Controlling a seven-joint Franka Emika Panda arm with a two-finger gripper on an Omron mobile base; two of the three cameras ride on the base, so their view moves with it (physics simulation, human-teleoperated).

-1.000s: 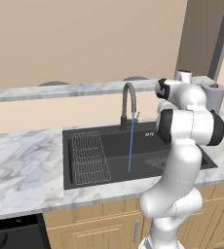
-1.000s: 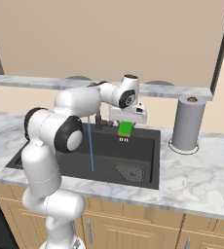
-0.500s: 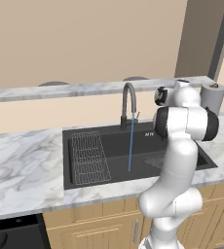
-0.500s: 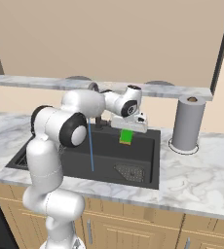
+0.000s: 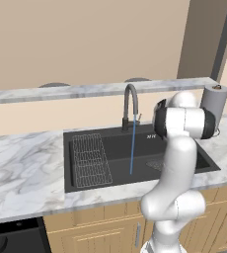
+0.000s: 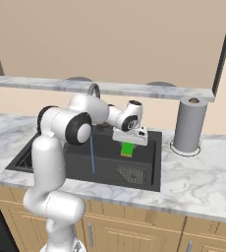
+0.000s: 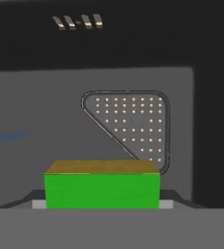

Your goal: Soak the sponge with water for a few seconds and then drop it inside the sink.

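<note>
My gripper (image 6: 128, 145) is shut on the bright green sponge (image 6: 128, 149), which hangs over the right half of the dark sink (image 6: 105, 160). Seen from the hand, the sponge (image 7: 102, 189) shows a yellowish top edge, and the mesh drain (image 7: 133, 121) lies on the basin floor just beyond it. The thin blue stream of water (image 6: 92, 152) falls from the grey gooseneck faucet (image 5: 129, 99), clearly to the left of the sponge and not touching it. From the other side the water (image 5: 132, 148) drops into the sink (image 5: 115, 148).
A wire grid rack (image 5: 89, 159) lies in the left part of the basin. A grey paper-towel roll (image 6: 188, 125) stands on the marble counter (image 6: 198, 177) to the right of the sink. A raised marble ledge (image 5: 95, 89) runs behind the faucet.
The hand has come down toward the basin floor with the sponge still in its grip, staying to the right of the stream. The water keeps running.
</note>
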